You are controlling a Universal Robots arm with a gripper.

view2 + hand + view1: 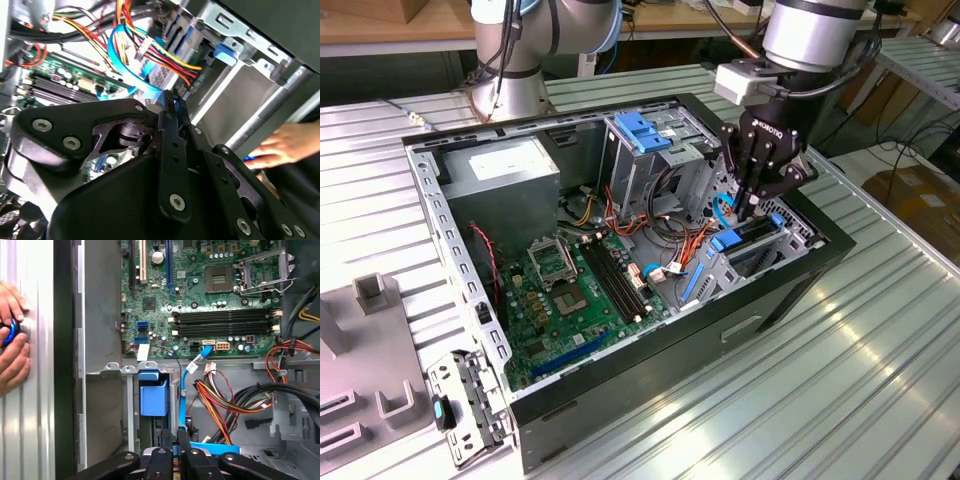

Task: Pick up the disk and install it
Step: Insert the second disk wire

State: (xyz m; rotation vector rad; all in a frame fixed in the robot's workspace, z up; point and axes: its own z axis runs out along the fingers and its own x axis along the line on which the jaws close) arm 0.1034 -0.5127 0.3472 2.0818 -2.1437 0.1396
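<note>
Ribbed metal table (880, 350): open PC case (650, 390) on it; beside the case, grey fixture blocks (370, 350) and a loose metal bracket (470, 405).

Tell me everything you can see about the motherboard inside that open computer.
The motherboard is a green circuit board lying flat on the floor of the open computer case. It carries a metal-framed processor socket with no cooler over it, long dark memory slots that look empty, a blue expansion slot and many small components. A light blue cable runs to its edge beside the drive bays.
</note>
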